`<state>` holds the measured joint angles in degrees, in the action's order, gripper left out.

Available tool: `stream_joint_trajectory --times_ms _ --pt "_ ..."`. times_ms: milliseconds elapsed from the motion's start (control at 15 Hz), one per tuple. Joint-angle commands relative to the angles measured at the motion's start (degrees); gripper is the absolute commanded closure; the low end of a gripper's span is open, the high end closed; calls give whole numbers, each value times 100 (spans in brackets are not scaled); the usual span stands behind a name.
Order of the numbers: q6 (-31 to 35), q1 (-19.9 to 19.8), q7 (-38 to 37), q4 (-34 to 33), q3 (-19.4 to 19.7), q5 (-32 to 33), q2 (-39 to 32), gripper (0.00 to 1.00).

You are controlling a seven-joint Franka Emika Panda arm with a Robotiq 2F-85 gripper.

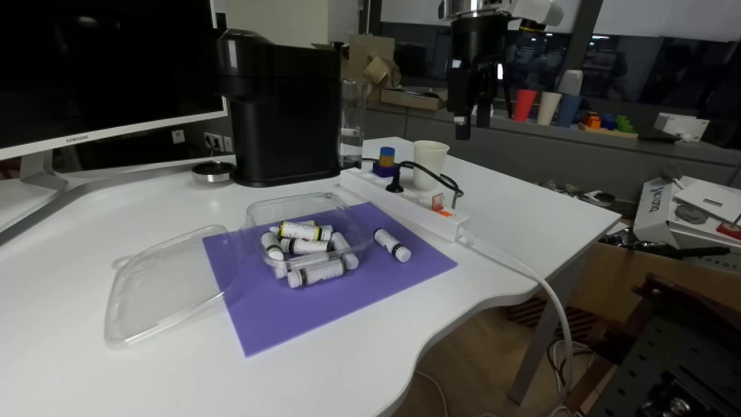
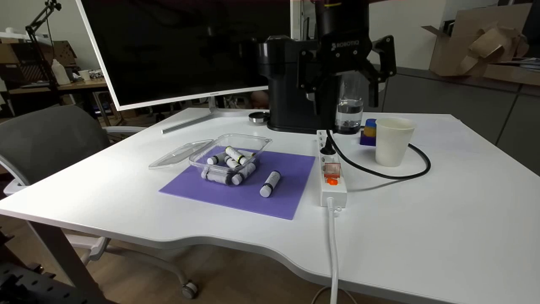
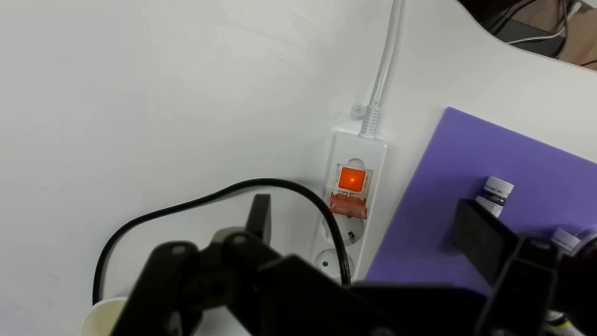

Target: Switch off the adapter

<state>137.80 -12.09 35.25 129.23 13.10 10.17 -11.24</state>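
The adapter is a white power strip, seen in both exterior views point(image 1: 455, 227) point(image 2: 333, 199) and in the wrist view point(image 3: 344, 147). Its orange switch point(image 3: 351, 179) shows a bright spot, and the clear red cover point(image 3: 349, 206) is flipped open beside it. A white cord point(image 3: 385, 65) leaves the strip's near end. A black plug point(image 2: 328, 148) with a black cable point(image 2: 371, 171) sits in a socket. My gripper point(image 2: 349, 105) is open and empty, well above the strip. In the wrist view the gripper's fingers point(image 3: 366, 224) stand wide apart on either side of the strip; its far end is hidden.
A white cup point(image 2: 392, 141) and a stack of coloured blocks point(image 2: 369, 132) stand beside the strip. A purple mat point(image 1: 301, 324) holds a clear box point(image 1: 347, 217) of white cylinders and one loose cylinder point(image 1: 392, 245). A black machine point(image 1: 283, 116) and water-filled glass point(image 2: 349, 110) stand behind.
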Motion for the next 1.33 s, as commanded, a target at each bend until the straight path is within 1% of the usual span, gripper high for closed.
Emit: stream_joint_trajectory --times_ms 0,333,400,467,800,1133,1200,1267 --pt "99 -108 -113 60 -112 -6 42 0" --pt "828 -130 -709 297 -159 -126 -208 0" --pt "915 -154 -710 331 -187 -186 -266 25" --pt "983 -183 -709 350 -222 -288 -351 26" --pt "1305 -351 -642 329 -391 -587 -806 63" --pt "1623 -582 -532 254 -654 -822 -1179 95" --pt "1678 -622 -512 236 -696 -814 -1237 99" --pt "1712 -673 -448 209 -751 -812 -1300 100"
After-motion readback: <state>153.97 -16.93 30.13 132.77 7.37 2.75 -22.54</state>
